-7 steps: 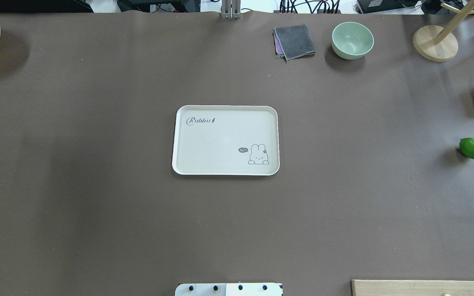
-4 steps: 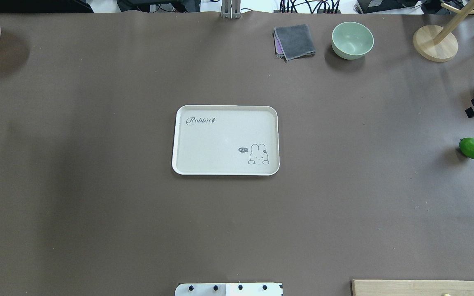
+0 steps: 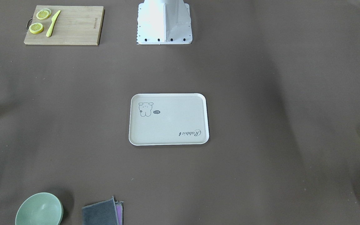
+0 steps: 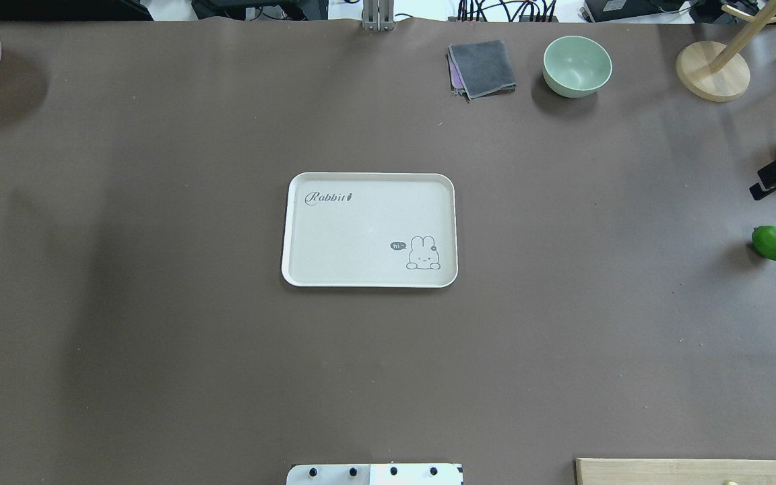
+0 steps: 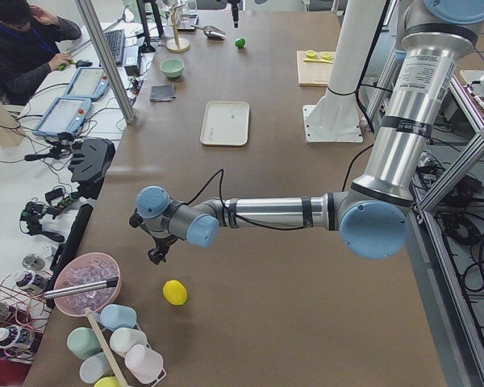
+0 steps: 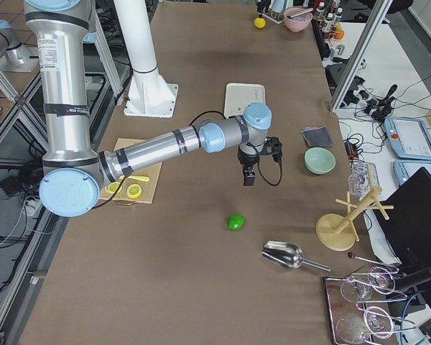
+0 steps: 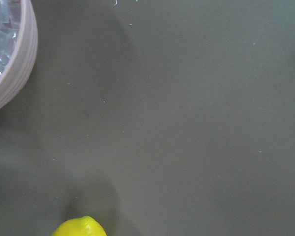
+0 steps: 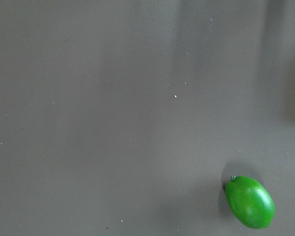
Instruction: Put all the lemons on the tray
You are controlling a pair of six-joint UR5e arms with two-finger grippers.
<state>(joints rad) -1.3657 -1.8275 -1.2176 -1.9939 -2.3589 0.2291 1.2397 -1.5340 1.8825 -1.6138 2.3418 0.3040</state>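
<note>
The tray (image 4: pixel 361 225) sits central on the table (image 4: pixel 159 337). The green lemon (image 4: pixel 774 243) lies at the right end near the right pincer (image 6: pixel 248 175), the yellow lemon (image 5: pixel 174 292) at the left end near the left pincer (image 5: pixel 156 253). Both pincers are wide open.

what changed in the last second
The right gripper came farther in from the overhead view's right edge, toward the table's middle, and is now near the green lemon. Nothing was grasped or released. The lemon and tray stayed put.
</note>
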